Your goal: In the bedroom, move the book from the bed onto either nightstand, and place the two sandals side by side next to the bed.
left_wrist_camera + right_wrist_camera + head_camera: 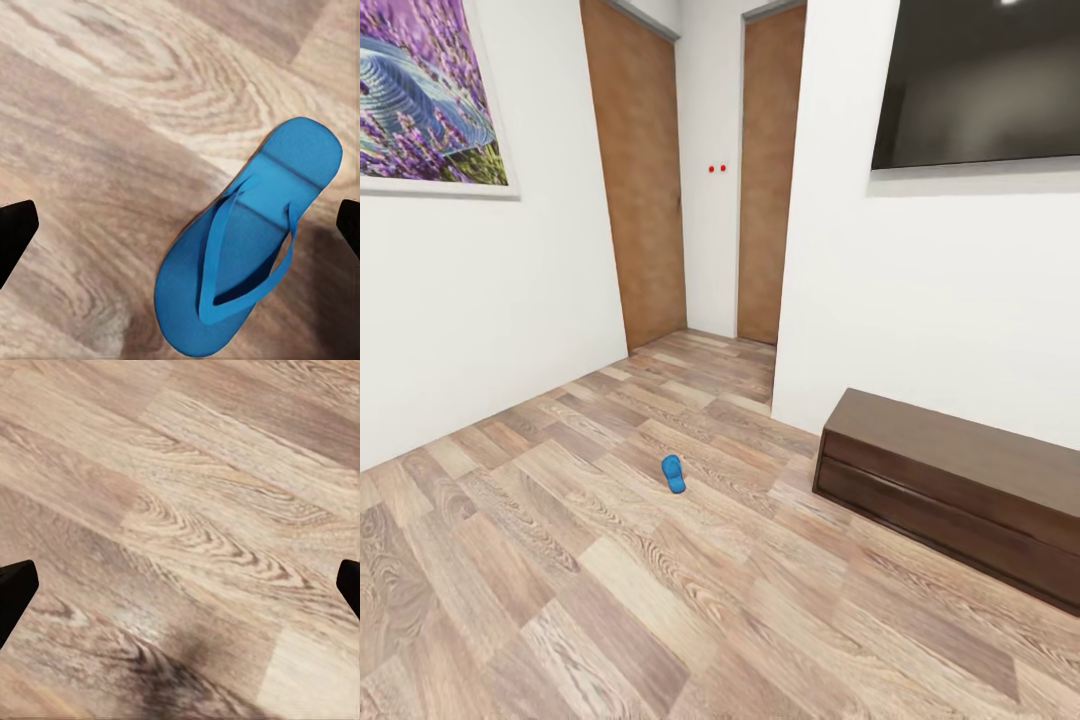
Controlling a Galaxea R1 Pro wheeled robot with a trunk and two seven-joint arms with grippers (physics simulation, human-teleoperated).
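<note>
Blue sandal [244, 247] lies flat, strap up, diagonal beneath wide-open, empty left pincer [180, 225].

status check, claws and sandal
Both claws open, empty. Left claw above a blue sandal lying flat on the wood floor. Right claw over bare floor.

- A sandal [673, 473] is lying flat on the floor [610, 600], well left of the bench cabinet [960, 490].
- The same sandal [247, 240] is lying between the left gripper [180, 232] fingertips, nearer one.
</note>
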